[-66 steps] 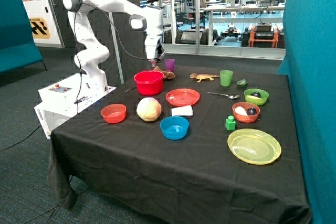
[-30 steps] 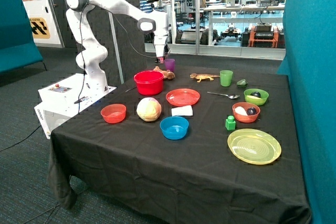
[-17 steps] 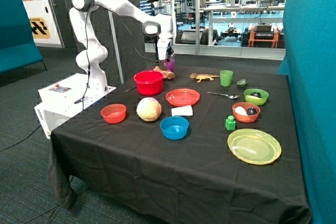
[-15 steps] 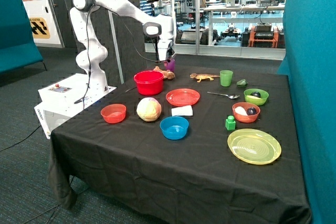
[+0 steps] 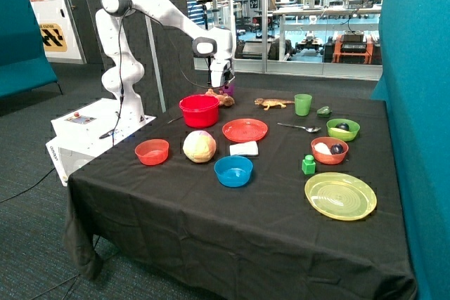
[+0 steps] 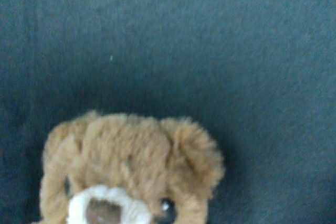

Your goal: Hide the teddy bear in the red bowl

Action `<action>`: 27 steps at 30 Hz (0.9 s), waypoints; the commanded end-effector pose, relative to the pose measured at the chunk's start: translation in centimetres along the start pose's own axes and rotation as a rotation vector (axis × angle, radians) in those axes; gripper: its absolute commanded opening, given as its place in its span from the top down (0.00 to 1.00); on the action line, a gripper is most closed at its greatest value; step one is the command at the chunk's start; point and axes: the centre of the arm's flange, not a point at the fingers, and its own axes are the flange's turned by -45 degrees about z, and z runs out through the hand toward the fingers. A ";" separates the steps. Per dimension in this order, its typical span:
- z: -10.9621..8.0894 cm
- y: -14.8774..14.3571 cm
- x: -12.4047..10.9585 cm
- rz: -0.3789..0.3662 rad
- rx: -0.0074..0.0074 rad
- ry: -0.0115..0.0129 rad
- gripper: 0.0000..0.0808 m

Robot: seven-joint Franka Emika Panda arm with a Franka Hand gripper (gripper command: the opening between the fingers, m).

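At the far left of the worktop (image 5: 211,230), the arm has swung over from above the red bowl (image 5: 200,110) and come down behind it, so the tool (image 5: 223,86) now hangs low just over the teddy bear (image 5: 222,99), in front of the purple cup (image 5: 228,86). Whether the tool is released or clenched cannot be told from either view; no fingers show in the wrist view, which is filled by the bear's brown head and pale snout (image 6: 126,177) lying on the dark cloth. The bear lies on the worktop just right of and behind the red bowl, touching or nearly touching its rim, and is not yet lifted. That shift suggests the reach is nearly over and the grasp comes next; nothing of the hiding is done. Further right, the lizard figure (image 5: 273,103), the red plate (image 5: 245,130) and the green cup (image 5: 303,104) sit well apart from the action.
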 end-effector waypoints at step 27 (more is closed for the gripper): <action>3.9 -2.3 -4.3 -0.059 -0.0018 0.0040 0.20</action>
